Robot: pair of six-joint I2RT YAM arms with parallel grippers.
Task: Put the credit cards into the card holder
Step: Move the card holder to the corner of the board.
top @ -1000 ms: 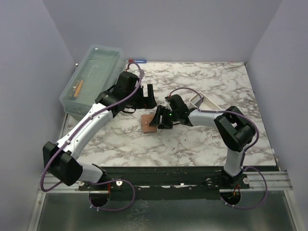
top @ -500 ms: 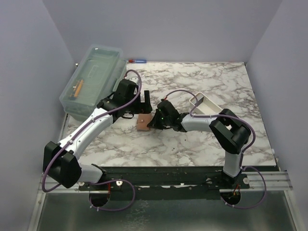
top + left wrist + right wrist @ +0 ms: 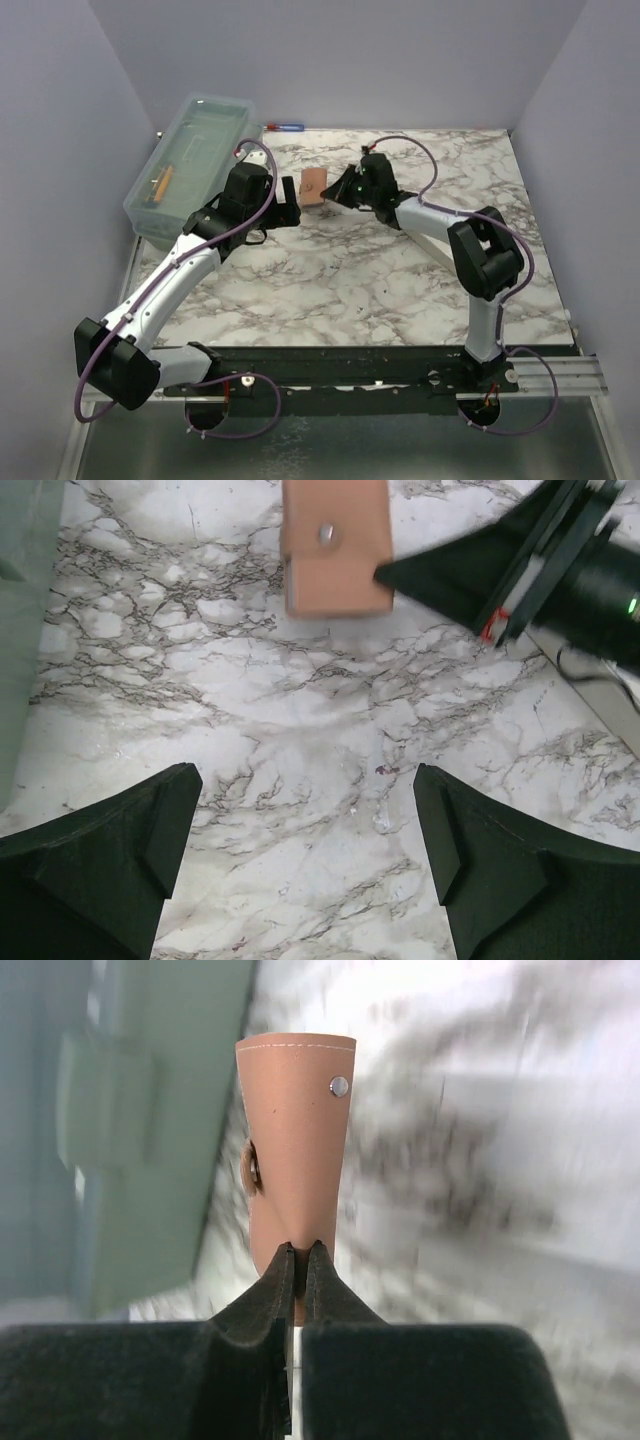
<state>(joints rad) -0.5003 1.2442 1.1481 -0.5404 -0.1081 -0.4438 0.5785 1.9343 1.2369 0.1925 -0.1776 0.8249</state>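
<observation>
Box (image 3: pixel 195 160) sits far left. Left gripper (image 3: pixel 305 850): fingers spread, nothing between them, aimed at the holder (image 3: pixel 335 550) just ahead. Holder is folded, looks lifted off the marble (image 3: pixel 400 280), pinched by one edge in the right gripper (image 3: pixel 299 1260), fingers clamped on it. No cards in any view. Reads as right swinging the holder away to the back of the table. Next: right carries it further back and opens to let it go.

I can read no words, numbers, brands or signs in any of my views. The card holder (image 3: pixel 295 1150), at twelve o'clock in my right wrist view, bears only a plain metal stud (image 3: pixel 339 1086).
</observation>
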